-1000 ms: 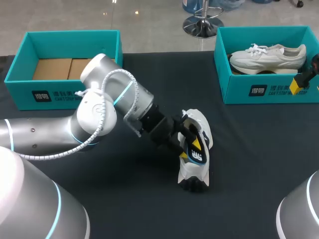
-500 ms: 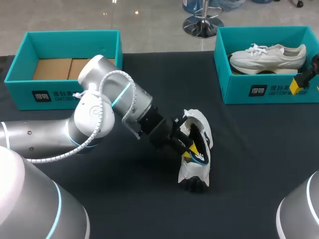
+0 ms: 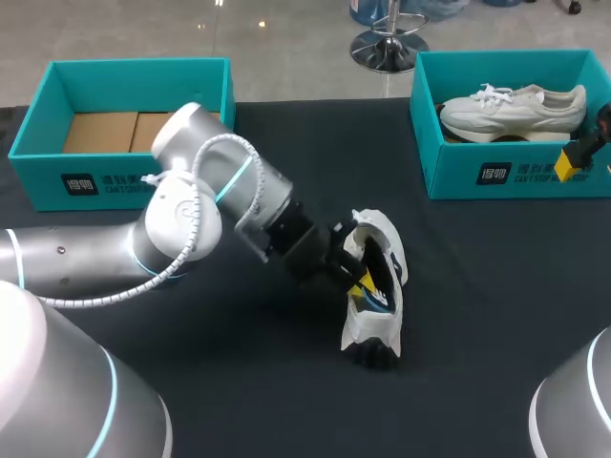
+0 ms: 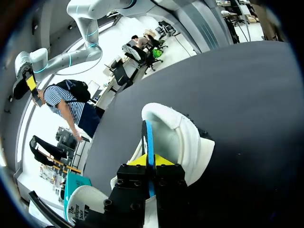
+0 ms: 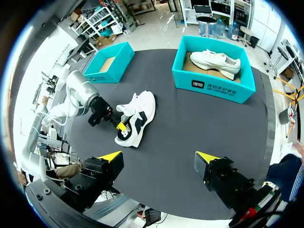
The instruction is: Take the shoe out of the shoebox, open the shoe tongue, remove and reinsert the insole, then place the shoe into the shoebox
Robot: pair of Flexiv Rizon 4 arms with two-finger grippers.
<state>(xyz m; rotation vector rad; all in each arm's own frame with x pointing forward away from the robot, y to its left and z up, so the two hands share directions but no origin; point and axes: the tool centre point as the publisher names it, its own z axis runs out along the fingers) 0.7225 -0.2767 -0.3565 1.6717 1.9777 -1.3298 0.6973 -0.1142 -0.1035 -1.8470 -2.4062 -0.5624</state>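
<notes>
A white shoe with black and blue trim (image 3: pixel 382 286) lies on the black table near its middle, opening turned toward my left arm. My left gripper (image 3: pixel 361 281) reaches into that opening. In the left wrist view its fingers (image 4: pixel 151 161) are shut on the thin blue edge of the insole (image 4: pixel 149 137), which stands up inside the shoe (image 4: pixel 185 137). My right gripper (image 5: pixel 159 157) hangs open high above the table's right side, well away from the shoe (image 5: pixel 137 116); one of its yellow tips (image 3: pixel 571 162) shows at the right edge of the head view.
A teal shoebox (image 3: pixel 134 65) at the back left holds only brown cardboard. A second teal shoebox (image 3: pixel 506 172) at the back right holds another white shoe (image 3: pixel 516 107). Bare black tabletop surrounds the shoe.
The left gripper's fingers have closed together inside the shoe, onto the insole's edge. The shoe has hardly moved and the right arm has kept still.
</notes>
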